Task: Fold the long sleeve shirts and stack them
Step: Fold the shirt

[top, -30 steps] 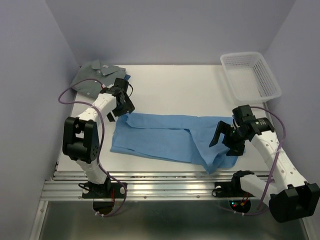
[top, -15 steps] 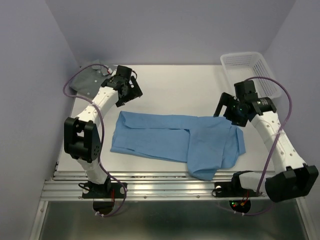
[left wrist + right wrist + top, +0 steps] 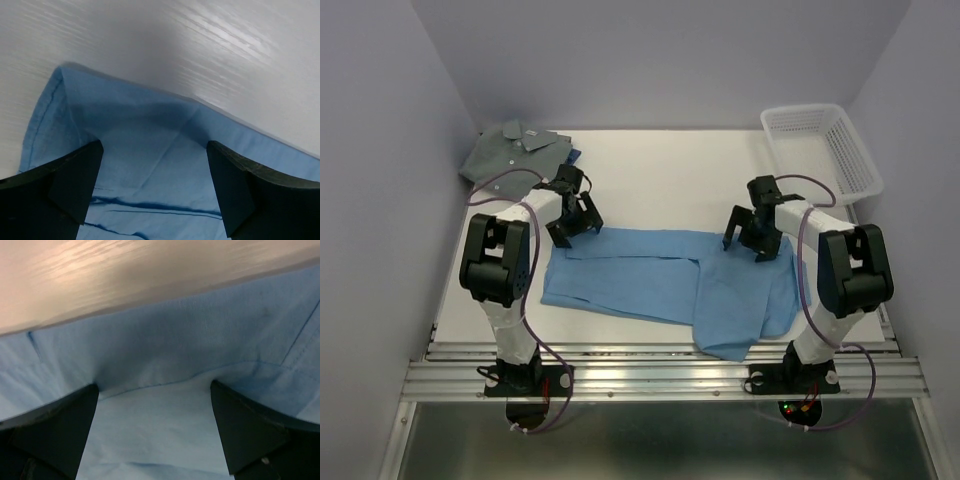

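The light sky-blue shirt [image 3: 650,280] lies spread across the table's front half, a folded flap hanging toward the front right. My left gripper [image 3: 572,222] is open, low over the shirt's far left corner, blue cloth [image 3: 150,170] between its fingers [image 3: 65,185]. My right gripper [image 3: 752,240] is open, low over the shirt's far right edge, cloth [image 3: 160,430] between its fingers [image 3: 250,435]. The grey-green shirt [image 3: 515,152] lies folded at the far left, a bit of darker blue cloth [image 3: 576,155] showing beside it.
A white mesh basket [image 3: 820,148] stands at the far right corner. Purple walls close in the table on three sides. A metal rail [image 3: 660,375] runs along the front edge.
Both arms swung back over the table, then came down onto the shirt's far edge. The right sleeve part now lies folded inward over the shirt's front right.
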`<state>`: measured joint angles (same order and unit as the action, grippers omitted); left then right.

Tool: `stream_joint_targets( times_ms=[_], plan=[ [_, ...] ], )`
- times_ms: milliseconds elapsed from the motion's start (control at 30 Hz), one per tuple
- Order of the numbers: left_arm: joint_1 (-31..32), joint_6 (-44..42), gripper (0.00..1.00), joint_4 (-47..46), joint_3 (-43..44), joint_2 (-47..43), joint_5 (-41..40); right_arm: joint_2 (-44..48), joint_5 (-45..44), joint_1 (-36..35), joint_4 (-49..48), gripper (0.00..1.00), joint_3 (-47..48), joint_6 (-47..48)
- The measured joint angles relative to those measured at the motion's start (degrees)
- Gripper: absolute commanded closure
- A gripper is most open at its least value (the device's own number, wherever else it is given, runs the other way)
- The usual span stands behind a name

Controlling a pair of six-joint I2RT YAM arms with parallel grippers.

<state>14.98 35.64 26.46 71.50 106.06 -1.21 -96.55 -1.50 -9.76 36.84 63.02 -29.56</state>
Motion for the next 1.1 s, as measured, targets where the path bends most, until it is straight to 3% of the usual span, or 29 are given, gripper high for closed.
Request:
stream_joint_targets(
  times_ms=[300, 700, 933, 1100],
  plan=[
    [-3.8, 0.8, 0.01, -2.3, 0.5, 1.5, 0.8, -8.3, 1.6, 1.1, -4.1, 0.0, 4.3, 0.0],
    [-4.2, 0.6, 0.01, -1.8, 13.0, 9.9, 0.0, -16.7, 4.4, 3.8, -14.5, 0.0, 15.2, 4.2],
    [-2.1, -1.1, 0.01, 1.7, 13.0, 5.2, -6.4, -11.1, 4.1, 3.8, -9.9, 0.0, 11.9, 5.7],
    [8.5, -6.5, 0.01, 2.1, 13.1, -2.7, -14.4, 3.3, 0.2, 3.8, -5.5, 0.0, 8.1, 4.6]
  ],
)
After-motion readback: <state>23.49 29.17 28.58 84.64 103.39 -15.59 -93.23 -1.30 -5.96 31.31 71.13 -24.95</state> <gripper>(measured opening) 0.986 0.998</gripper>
